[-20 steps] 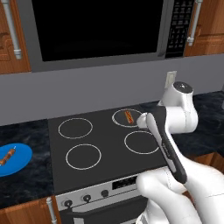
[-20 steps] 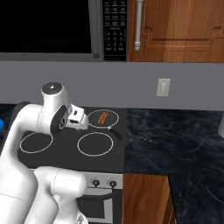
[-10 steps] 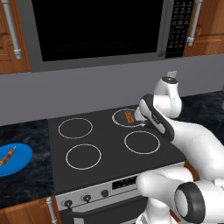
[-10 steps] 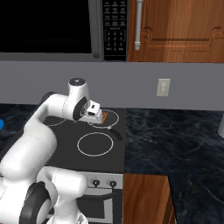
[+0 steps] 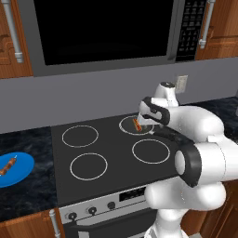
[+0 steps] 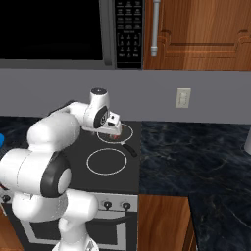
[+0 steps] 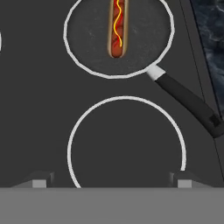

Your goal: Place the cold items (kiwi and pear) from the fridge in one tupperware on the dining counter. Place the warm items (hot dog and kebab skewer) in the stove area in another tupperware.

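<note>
Black glass covers the stove [image 5: 111, 158], with four white burner rings on it. On the back right ring sits a pan [image 7: 87, 39], its dark handle [image 7: 186, 101] pointing toward the stove's right front. The hot dog [image 7: 117, 27] lies in the pan, a sausage in a bun with a yellow squiggle of mustard along it.

The claw [image 7: 109, 180] hangs over the right half of the stove, near the pan. Its two tips stand wide apart at the bottom of the hand view, with nothing between them; the front right ring lies below them and the hot dog is further on, not touched. In the left base view the hot dog [image 5: 137, 124] shows just left of the hand; in the right base view the hand covers most of the pan.

Left of the stove, on the dark stone desk [image 5: 25, 190], lies a blue plate [image 5: 18, 173] with the kebab [image 5: 7, 166] on it, well apart from the claw. A microwave [image 5: 111, 32] hangs above the stove, between wooden cupboards.
</note>
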You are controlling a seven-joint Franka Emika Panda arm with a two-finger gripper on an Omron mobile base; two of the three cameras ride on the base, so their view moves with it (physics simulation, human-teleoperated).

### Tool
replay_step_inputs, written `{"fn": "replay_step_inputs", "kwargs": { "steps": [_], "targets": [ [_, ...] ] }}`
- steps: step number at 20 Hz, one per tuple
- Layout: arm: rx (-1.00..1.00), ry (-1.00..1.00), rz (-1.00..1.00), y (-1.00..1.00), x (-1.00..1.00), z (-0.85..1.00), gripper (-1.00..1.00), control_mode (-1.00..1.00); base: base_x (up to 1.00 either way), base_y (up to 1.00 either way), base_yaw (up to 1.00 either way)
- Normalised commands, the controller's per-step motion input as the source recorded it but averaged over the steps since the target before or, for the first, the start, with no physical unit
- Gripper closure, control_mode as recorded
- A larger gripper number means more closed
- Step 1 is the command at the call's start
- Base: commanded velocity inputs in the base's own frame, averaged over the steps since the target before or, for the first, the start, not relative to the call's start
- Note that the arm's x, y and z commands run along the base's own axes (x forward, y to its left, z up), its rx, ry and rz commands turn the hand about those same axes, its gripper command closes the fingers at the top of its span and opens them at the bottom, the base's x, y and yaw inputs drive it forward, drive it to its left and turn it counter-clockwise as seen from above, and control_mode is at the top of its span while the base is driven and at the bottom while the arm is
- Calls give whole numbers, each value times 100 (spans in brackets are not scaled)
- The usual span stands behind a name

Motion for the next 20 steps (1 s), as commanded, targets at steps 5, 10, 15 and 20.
{"fn": "replay_step_inputs", "kwargs": {
  "steps": [5, 10, 15, 20],
  "targets": [
    [0, 0, 0, 0, 69, -39, -100, -100, 0, 0, 0],
    [0, 0, 2, 0, 71, -35, -100, -100, 0, 0, 0],
    [0, 3, 3, 0, 69, -41, -100, -100, 0, 0, 0],
    [0, 2, 3, 0, 69, -37, -100, -100, 0, 0, 0]
  ]
}}
